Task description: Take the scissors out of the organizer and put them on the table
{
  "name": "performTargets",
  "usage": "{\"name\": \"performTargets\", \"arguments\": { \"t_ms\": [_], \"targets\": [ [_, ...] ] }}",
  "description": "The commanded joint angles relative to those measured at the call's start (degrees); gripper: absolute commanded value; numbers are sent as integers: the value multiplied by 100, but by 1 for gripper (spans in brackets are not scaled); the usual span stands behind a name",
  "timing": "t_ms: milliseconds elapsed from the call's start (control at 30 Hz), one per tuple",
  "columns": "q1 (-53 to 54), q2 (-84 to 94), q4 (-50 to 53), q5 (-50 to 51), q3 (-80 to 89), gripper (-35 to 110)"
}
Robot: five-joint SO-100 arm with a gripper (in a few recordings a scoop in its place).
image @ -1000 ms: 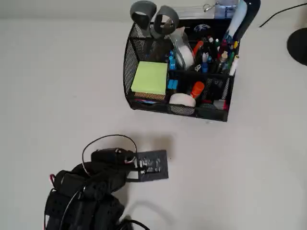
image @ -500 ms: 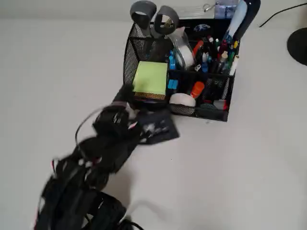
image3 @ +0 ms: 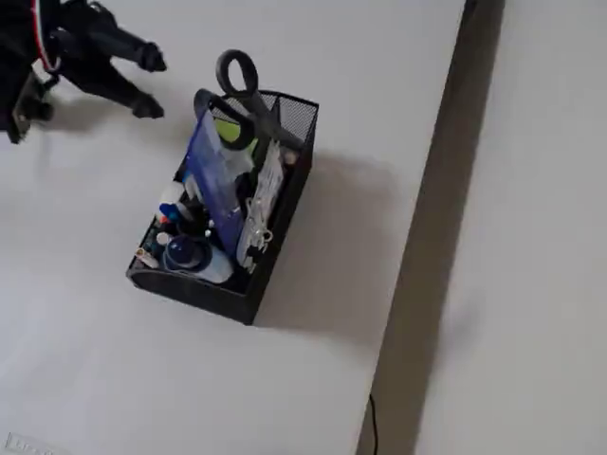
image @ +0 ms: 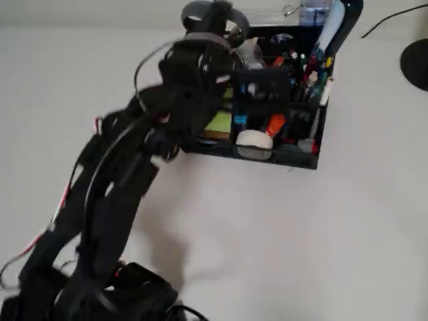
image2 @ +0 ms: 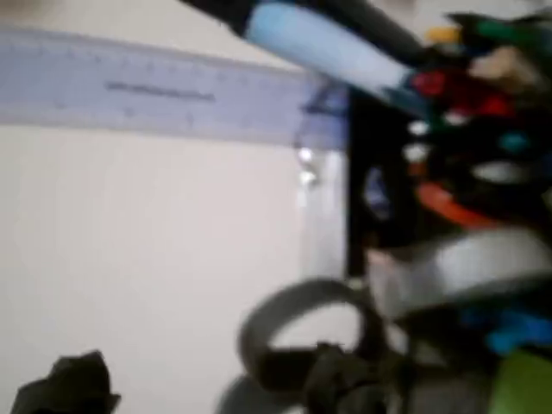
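Observation:
The scissors stand blades-down in the back left corner of the black mesh organizer, with their grey loop handles sticking up above the rim. In the fixed view the handles rise at the organizer's top end. My gripper is open and empty, raised to the left of the handles and not touching them. From overhead, the arm reaches across the organizer and the gripper covers the green sticky notes. One grey scissors loop sits low in the blurred wrist view. The white table surrounds everything.
Pens, markers, tape and a blue-tipped tool fill the organizer. A clear ruler stands in it, at the back. A black round object sits at the overhead view's right edge. The table's edge runs down the fixed view's right side.
The arm has swung up from the near table area and stretched towards the organizer. The gripper now hangs above its back left part, close to the scissors handles.

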Motion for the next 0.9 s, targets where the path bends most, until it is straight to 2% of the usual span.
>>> {"name": "performTargets", "arguments": {
  "t_ms": [0, 367, 633, 867],
  "targets": [
    [-123, -448, 62, 202, -1187, 31],
    [-466, -817, 404, 272, -1477, 31],
    [-501, -923, 123, 272, -1547, 31],
    [-378, -1318, -237, 272, -1661, 21]
  ]
}}
